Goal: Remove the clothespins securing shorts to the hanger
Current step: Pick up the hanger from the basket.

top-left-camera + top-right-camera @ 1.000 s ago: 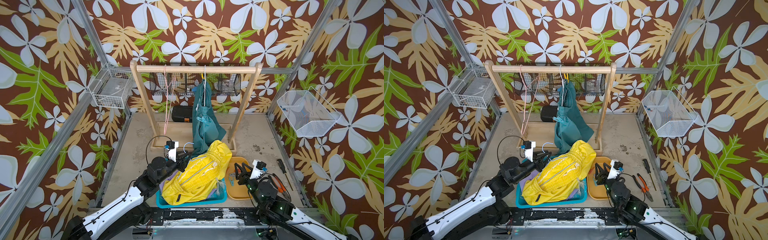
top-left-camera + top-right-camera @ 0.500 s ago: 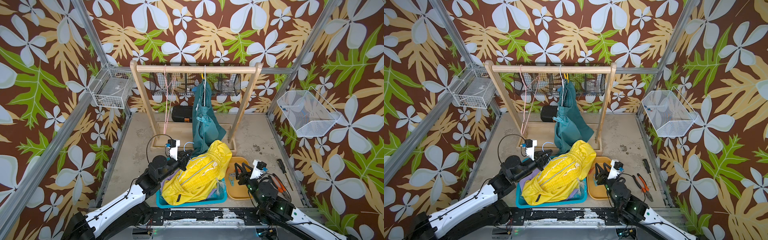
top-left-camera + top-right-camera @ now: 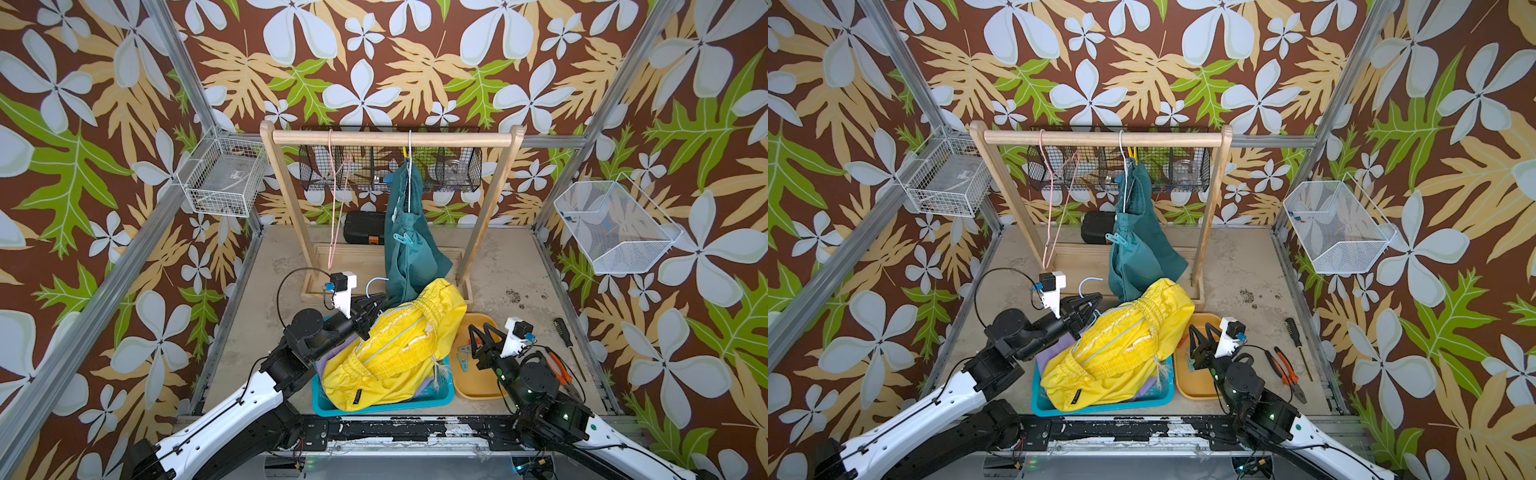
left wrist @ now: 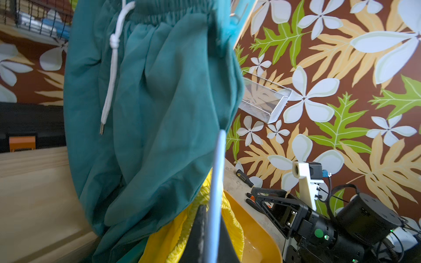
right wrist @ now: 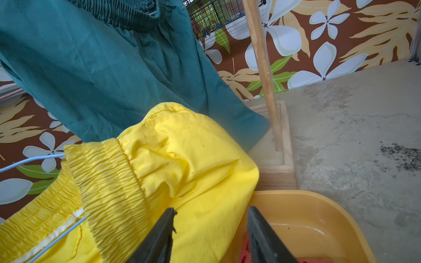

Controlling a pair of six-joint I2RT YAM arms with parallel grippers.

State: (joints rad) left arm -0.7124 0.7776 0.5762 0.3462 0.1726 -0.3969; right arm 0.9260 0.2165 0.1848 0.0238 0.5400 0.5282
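My left gripper [image 3: 380, 299] [image 4: 210, 207] is shut on the thin wire of a light blue hanger [image 4: 216, 173], whose hook [image 3: 376, 282] curls up just behind it. The hanger's wire runs into the yellow shorts [image 3: 399, 345] heaped on a blue basket [image 3: 374, 405], over lilac shorts [image 3: 322, 365]. Teal shorts [image 3: 409, 253] hang from a white hanger on the wooden rack [image 3: 390, 137], with a light blue clothespin [image 3: 401, 239] on their waist and a yellow clothespin [image 3: 407, 156] near the top. My right gripper [image 3: 478, 328] [image 5: 210, 211] is open beside the yellow shorts, over the orange tray [image 3: 478, 386].
Loose clothespins [image 3: 463, 359] lie in the tray. An empty pink hanger [image 3: 334, 208] hangs on the rack's left part. Orange-handled pliers [image 3: 559, 374] and a screwdriver [image 3: 567, 336] lie at the right. A black case [image 3: 363, 226] sits behind the rack. Wire baskets [image 3: 224, 183] [image 3: 611, 228] hang on both side walls.
My left gripper has shut on the blue hanger's wire and edged slightly toward the rack. The right arm has not moved.
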